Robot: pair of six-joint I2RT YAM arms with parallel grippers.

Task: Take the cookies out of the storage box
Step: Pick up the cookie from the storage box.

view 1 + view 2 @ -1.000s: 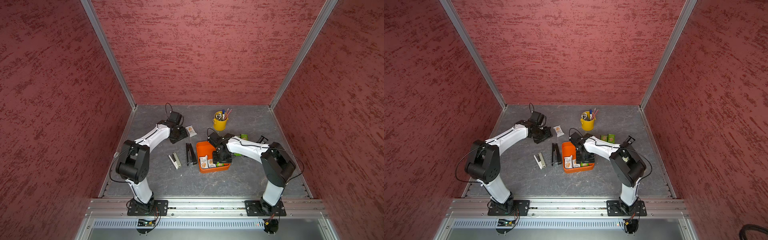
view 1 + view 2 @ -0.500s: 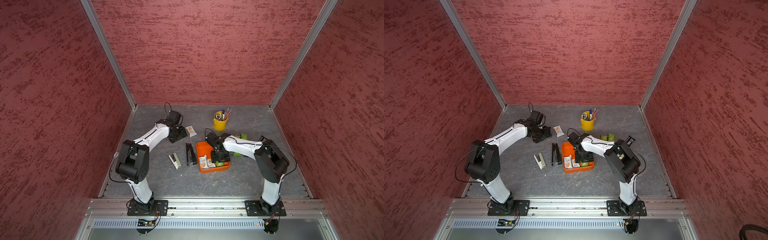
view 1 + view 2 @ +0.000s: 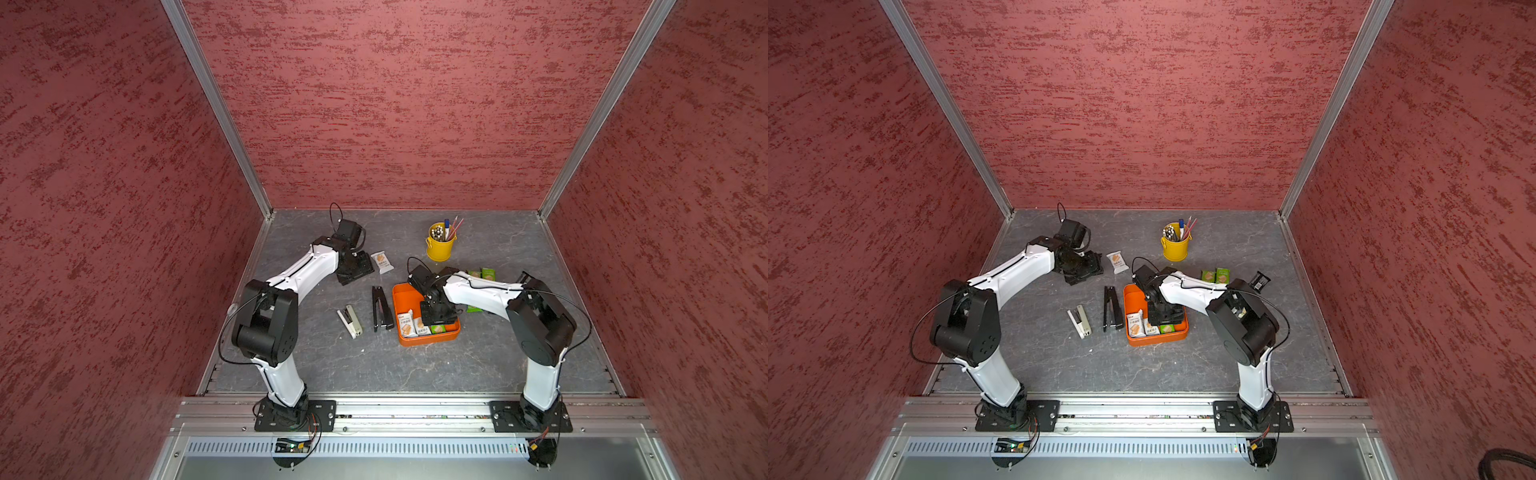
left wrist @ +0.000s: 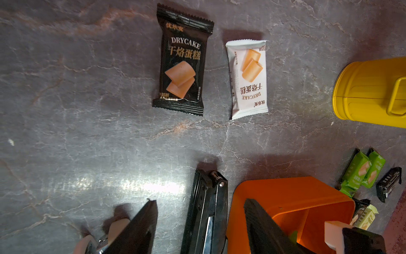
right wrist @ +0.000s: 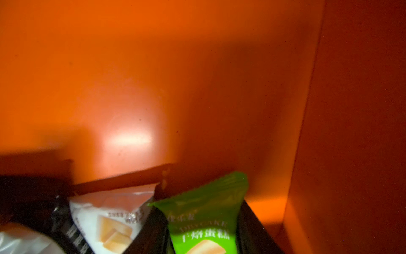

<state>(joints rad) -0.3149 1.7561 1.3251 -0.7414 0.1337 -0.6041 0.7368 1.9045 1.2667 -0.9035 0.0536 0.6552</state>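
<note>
Task status: partly done. We see cookies both outside and inside the storage box (image 3: 428,340), and we judge the job to be past its midpoint.
Removed, left group: a black packet (image 4: 182,63) and a white packet (image 4: 247,79) lie flat on the table (image 3: 415,365), side by side and well clear of the box. In a top view only the white one shows, left of centre, just beside the left claw (image 3: 353,268).
Removed, right group: a green pair (image 3: 482,273) lies touching, to the lower right of the yellow pen bucket (image 3: 440,247). A second black packet (image 3: 1258,280) lies to the right of the pair. A lone green packet (image 3: 473,308) lies just beside the box's right wall, partly under the right arm.
Remaining: two boxed white packets (image 3: 406,325) show along the lower edge of the box in both top views. The right wrist view adds a boxed black packet (image 5: 61,222).
Right claw (image 5: 201,206): lowered into the box and clenched on the gripped green packet (image 5: 206,220). A finger presses against each long side, and the sealed end sticks out past the tips.
Left claw state: released and empty, jaws apart over bare table.
Next requirement, as we judge it: lift the packet clear of the wall and set it down outside.
</note>
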